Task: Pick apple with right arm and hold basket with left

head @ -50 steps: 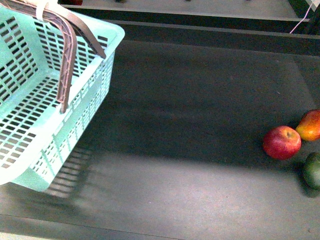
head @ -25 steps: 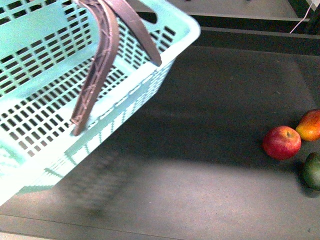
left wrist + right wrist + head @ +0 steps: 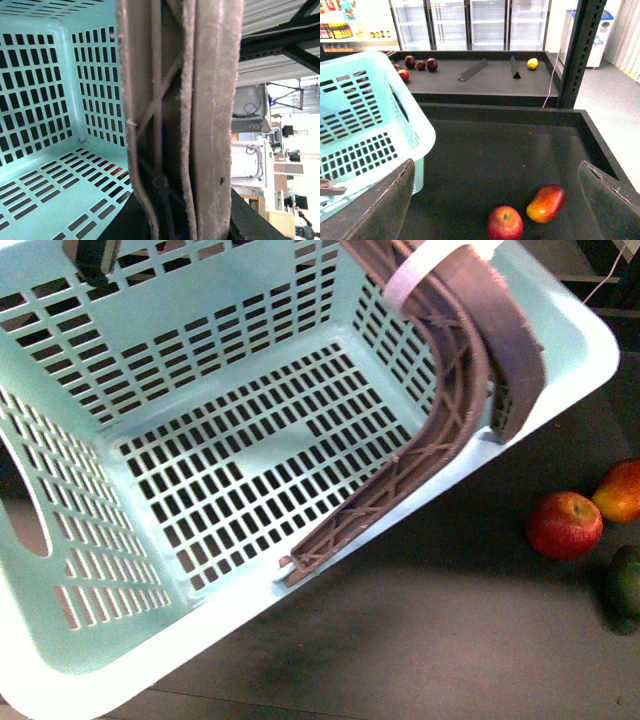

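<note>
Now large pale turquoise slotted plastic basket (image 3: 570, 345) has swung in from left, tilted; glossy red round apple (image 3: 564, 524) unmoved, just right of basket. Right gripper (image 3: 496, 165) fingers spread, empty, so I can go pick; left gripper holds basket, by which part I cannot tell

- We log our right gripper (image 3: 496, 167): two broad fingers (image 3: 377, 210), dark grey to near black, each wedge-shaped.
- The finger faces are matte and slightly rough, like felt or foam padding.
- We note a thin, pale, worn-looking rim along their edges.
</note>
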